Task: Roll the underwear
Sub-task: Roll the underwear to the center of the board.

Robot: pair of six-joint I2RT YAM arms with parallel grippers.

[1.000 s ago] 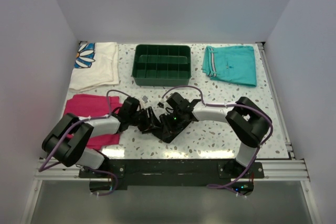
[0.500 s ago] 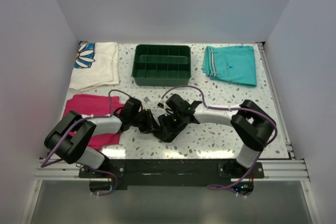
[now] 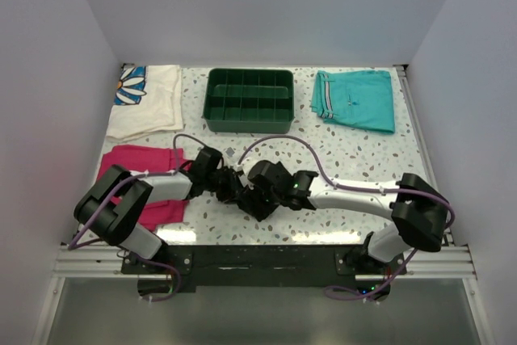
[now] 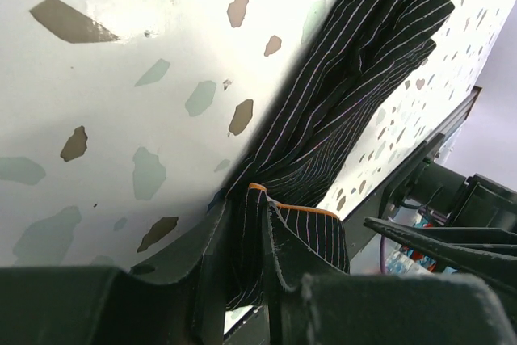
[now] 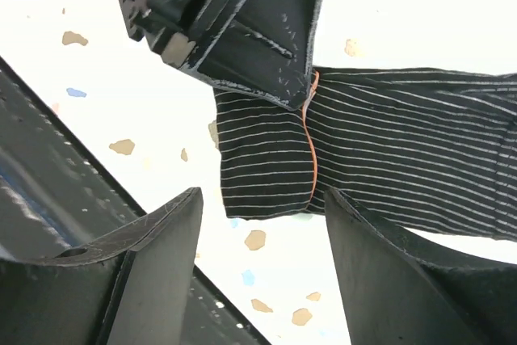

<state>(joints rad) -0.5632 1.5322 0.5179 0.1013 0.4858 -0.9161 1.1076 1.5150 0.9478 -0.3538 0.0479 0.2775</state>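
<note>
The underwear [image 4: 365, 70] lay on the speckled tabletop [image 3: 355, 163] near its front edge, between the two arms. It was bunched into a long, narrow band of black pinstriped fabric. The left gripper [image 4: 252, 214] pinched one end of it, jaws pressed together on a fold of cloth just where the orange-edged hem [image 4: 295, 209] showed. From that grip the band ran away across the table, resting on the surface.

The right gripper [image 5: 262, 199] hung over that same end with its jaws spread wide, one on either side of the striped corner. As far as the right wrist view allowed, neither jaw touched the fabric. In that view the left gripper reached in from the top and met the cloth at the orange hem line.

In the top view both grippers crowded together over the garment, black on black, so its outline could hardly be made out there.

A green divided tray [image 3: 246, 126] sat at the back middle of the table. Folded teal shorts [image 3: 359, 101] lay at the back right, and a white cloth with a flower print [image 3: 155, 104] at the back left. A magenta cloth [image 3: 133, 161] lay at the left, partly under the left arm.
</note>
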